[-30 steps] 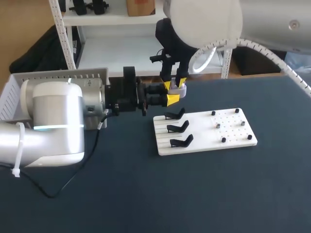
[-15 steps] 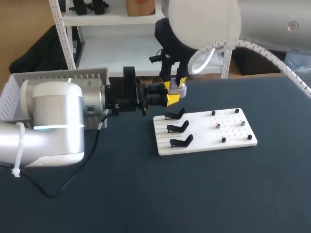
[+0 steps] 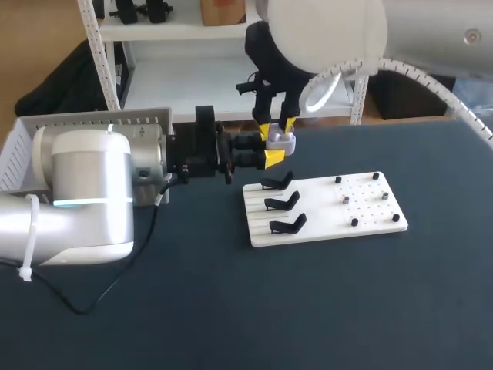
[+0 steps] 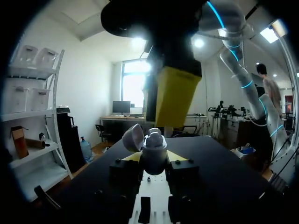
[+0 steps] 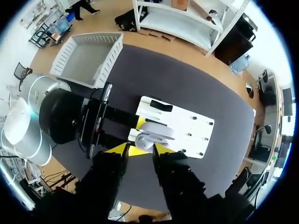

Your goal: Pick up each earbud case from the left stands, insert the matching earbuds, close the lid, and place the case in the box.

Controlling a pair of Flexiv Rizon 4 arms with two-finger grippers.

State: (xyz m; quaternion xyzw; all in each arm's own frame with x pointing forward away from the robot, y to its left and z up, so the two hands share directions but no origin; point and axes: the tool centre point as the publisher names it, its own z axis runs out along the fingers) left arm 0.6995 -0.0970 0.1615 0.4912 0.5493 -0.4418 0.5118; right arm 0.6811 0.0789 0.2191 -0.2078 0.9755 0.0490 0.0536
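On the dark table (image 3: 192, 308) the white board (image 3: 370, 208) lies right of the box (image 3: 23, 146); left gripper (image 3: 271, 155) clasps the open earbud case (image 3: 282, 142), right gripper (image 3: 276, 129) spread just above.

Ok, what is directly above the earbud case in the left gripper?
The right gripper hangs just above the earbud case, fingers apart. The left gripper holds the case with its lid open. Earbuds can be seen inside.

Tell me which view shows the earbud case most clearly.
The left wrist view: the earbud case sits close and centred, lid open, between the jaws of the left gripper. The head view shows it small, under the right gripper. The right wrist view shows only its pale top from above.
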